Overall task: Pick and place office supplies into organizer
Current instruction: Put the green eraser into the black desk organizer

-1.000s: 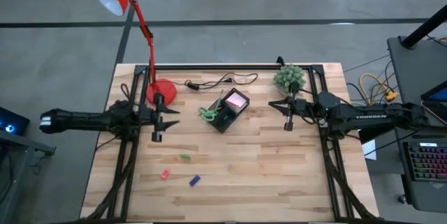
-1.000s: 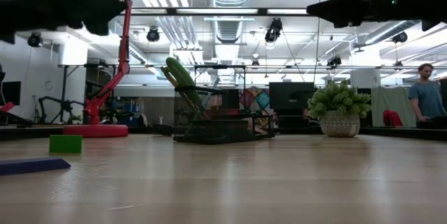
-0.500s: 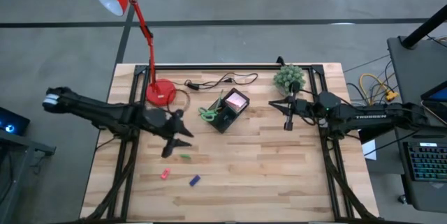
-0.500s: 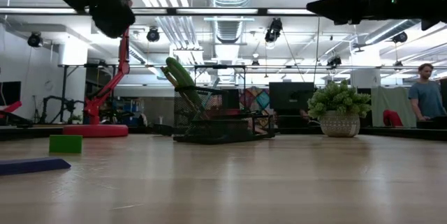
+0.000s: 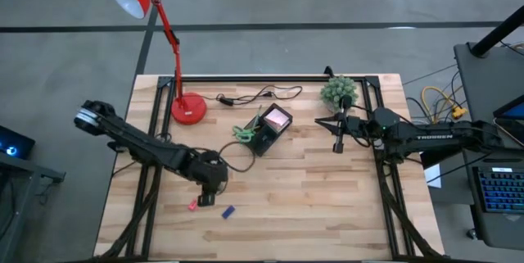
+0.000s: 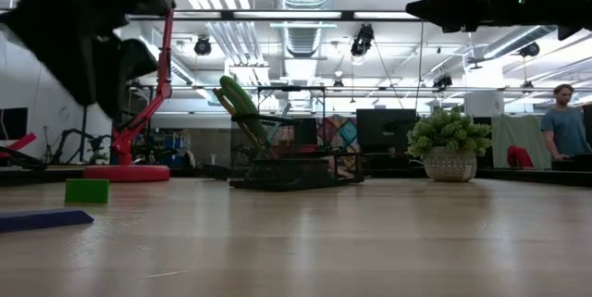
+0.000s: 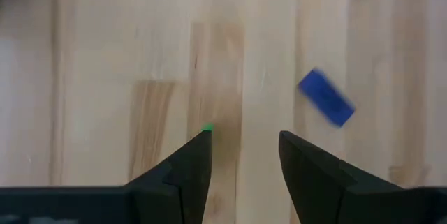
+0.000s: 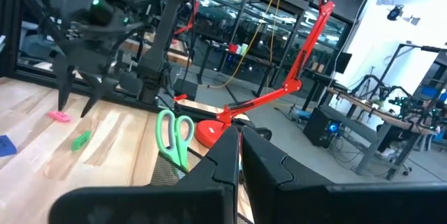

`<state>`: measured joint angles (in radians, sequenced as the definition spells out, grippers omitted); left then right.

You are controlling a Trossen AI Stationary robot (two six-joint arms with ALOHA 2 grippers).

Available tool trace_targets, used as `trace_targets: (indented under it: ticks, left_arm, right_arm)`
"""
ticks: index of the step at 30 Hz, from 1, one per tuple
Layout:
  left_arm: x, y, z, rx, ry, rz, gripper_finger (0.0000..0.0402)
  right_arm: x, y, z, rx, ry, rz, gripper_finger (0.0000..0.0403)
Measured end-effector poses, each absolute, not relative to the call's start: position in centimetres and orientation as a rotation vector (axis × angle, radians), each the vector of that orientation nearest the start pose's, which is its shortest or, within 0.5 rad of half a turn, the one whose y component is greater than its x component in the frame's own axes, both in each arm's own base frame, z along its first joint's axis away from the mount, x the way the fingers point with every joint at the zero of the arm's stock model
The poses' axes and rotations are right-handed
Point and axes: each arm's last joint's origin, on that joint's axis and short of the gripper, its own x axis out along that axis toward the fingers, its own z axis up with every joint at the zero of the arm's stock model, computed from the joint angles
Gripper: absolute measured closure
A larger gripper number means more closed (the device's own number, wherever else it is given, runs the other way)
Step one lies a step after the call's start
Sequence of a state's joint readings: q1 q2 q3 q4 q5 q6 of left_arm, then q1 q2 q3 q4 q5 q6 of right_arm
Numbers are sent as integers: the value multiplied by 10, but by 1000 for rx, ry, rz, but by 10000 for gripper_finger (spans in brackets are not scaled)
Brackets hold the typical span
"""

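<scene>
Wooden slats of the table show in the high view, where the black organizer sits near the middle with green-handled scissors standing in it, its compartments too dark to tell apart. Over the front-left boards the left gripper hangs with fingers apart, hiding all but a sliver of the green piece, the red piece and blue piece just beside. By the potted plant the right gripper waits, fingers pressed together on nothing, white lettering on its arm.
</scene>
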<state>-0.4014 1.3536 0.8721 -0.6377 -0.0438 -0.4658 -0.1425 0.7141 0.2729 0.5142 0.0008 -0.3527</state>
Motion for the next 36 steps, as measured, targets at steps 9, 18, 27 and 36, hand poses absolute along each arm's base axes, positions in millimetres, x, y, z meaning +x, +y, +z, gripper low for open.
trace_targets:
  ticks: [9, 18, 27, 36]
  left_arm:
    - [238, -106, 188, -121, 1244, 18, 249]
    - [240, -107, 165, -108, 1358, 91, 249]
    - [244, -107, 155, -65, 1379, 123, 249]
    - [244, -106, 152, -49, 1378, 138, 274]
  right_arm:
    - [162, -23, 233, -380, -44, -155, 394]
    - [162, -23, 233, -383, -43, -155, 394]
    - [162, -23, 233, -383, -43, -155, 394]
    - [162, -23, 233, -383, -43, -156, 394]
